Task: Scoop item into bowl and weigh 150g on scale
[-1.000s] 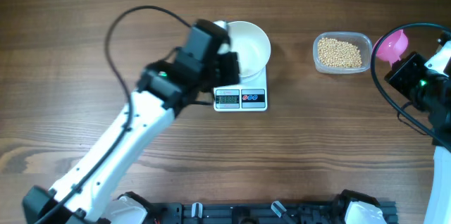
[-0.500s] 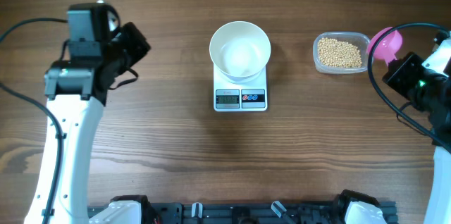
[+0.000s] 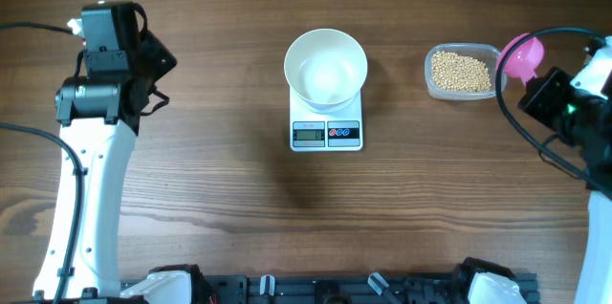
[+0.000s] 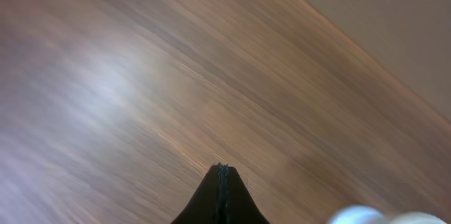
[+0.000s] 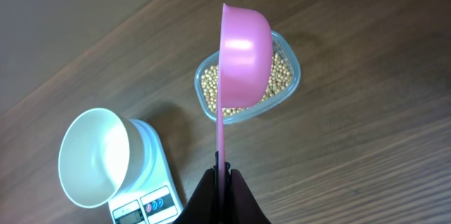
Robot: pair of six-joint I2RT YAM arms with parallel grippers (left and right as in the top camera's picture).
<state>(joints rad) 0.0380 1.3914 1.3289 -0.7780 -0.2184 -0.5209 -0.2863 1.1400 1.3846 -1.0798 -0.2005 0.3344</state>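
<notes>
One pink scoop (image 5: 245,55) clamped in right claw (image 5: 223,169) near beans (image 5: 279,76), left claw (image 4: 221,172) closed empty, bowl (image 3: 297,59) on scale (image 3: 326,133)

White arms (image 3: 86,189), black cables (image 3: 33,27), maybe LEDs (image 3: 573,109)

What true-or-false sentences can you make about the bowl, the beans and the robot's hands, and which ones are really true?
1. The white bowl sits on the scale. True.
2. The white bowl is full of beans. False: it looks empty; the beans are in the clear tub off to the side.
3. The right gripper holds a pink scoop by its handle. True.
4. The left gripper is carrying a spoon. False: it is shut with nothing in it, over bare table.
</notes>
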